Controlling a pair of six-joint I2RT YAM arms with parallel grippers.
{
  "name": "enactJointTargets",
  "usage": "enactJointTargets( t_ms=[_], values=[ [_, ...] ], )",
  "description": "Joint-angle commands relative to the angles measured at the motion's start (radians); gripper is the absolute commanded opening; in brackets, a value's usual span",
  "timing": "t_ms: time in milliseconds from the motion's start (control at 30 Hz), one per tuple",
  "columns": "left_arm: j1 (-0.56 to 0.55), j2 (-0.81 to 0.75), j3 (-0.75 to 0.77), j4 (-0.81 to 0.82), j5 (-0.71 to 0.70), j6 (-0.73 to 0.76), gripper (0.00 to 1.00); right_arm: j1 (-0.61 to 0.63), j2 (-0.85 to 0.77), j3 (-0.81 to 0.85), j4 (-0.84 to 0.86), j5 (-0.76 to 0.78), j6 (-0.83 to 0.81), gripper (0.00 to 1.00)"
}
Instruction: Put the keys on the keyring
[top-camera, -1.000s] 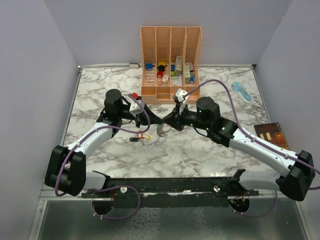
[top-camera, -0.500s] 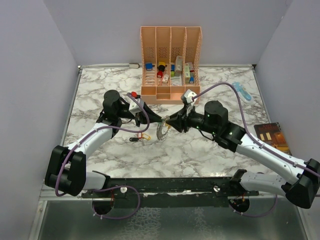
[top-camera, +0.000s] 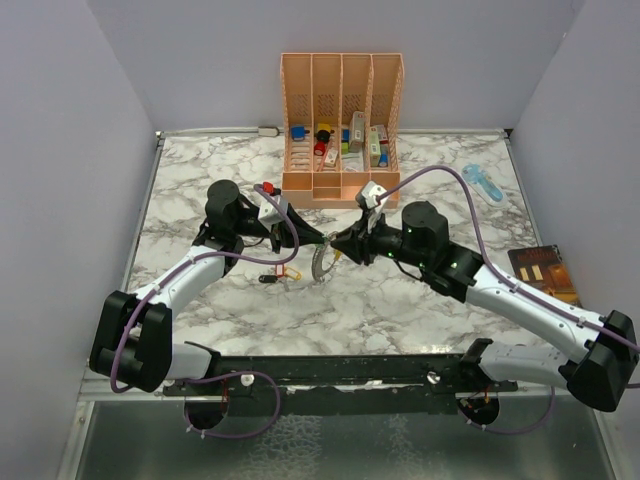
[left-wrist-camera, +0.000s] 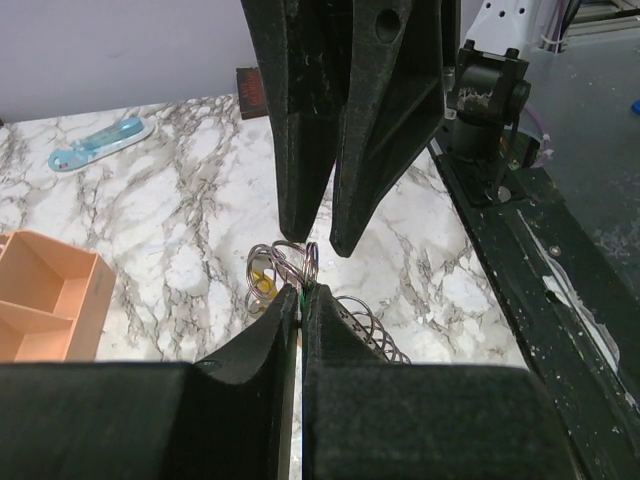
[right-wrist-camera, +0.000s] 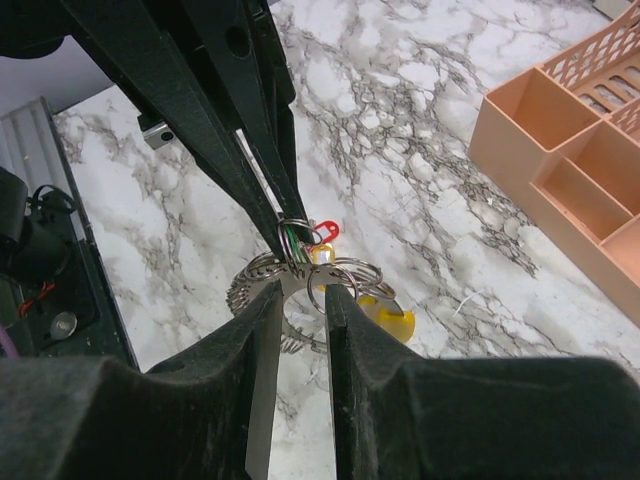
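Observation:
My left gripper and right gripper meet tip to tip above the table's middle. The keyring, a silvery coil with wire rings, hangs below them. The left gripper is shut on the keyring's bunch of rings, with a green sliver between its pads. The right gripper stands a little open. A small ring crosses the gap. The yellow tag dangles beneath. More keys with red, yellow and black tags lie on the marble.
An orange desk organiser with small items stands at the back centre. A light-blue gadget lies at the back right and a dark book at the right edge. Purple cables loop over both arms.
The right gripper has gone from shut to partly open. It pulled back a little to the right, then closed in on the left gripper again. The keyring hangs slightly lower.

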Motion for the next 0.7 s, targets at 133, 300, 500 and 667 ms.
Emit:
enactJointTargets(
  t_ms=[133, 300, 500, 667],
  values=[
    [-0.012, -0.015, -0.01, 0.007, -0.012, 0.024, 0.0, 0.003, 0.012, 0.05, 0.071, -0.014, -0.022, 0.24],
    [-0.016, -0.013, -0.006, 0.005, -0.021, 0.026, 0.0, 0.003, 0.037, 0.061, 0.078, -0.041, -0.022, 0.2],
    [-0.017, -0.013, 0.0, 0.0, -0.024, 0.026, 0.0, 0.003, 0.064, 0.065, 0.075, -0.067, -0.015, 0.17],
    [-0.017, -0.011, 0.0, -0.001, -0.03, 0.03, 0.0, 0.003, 0.065, 0.068, 0.053, -0.067, -0.019, 0.11]
  ],
)
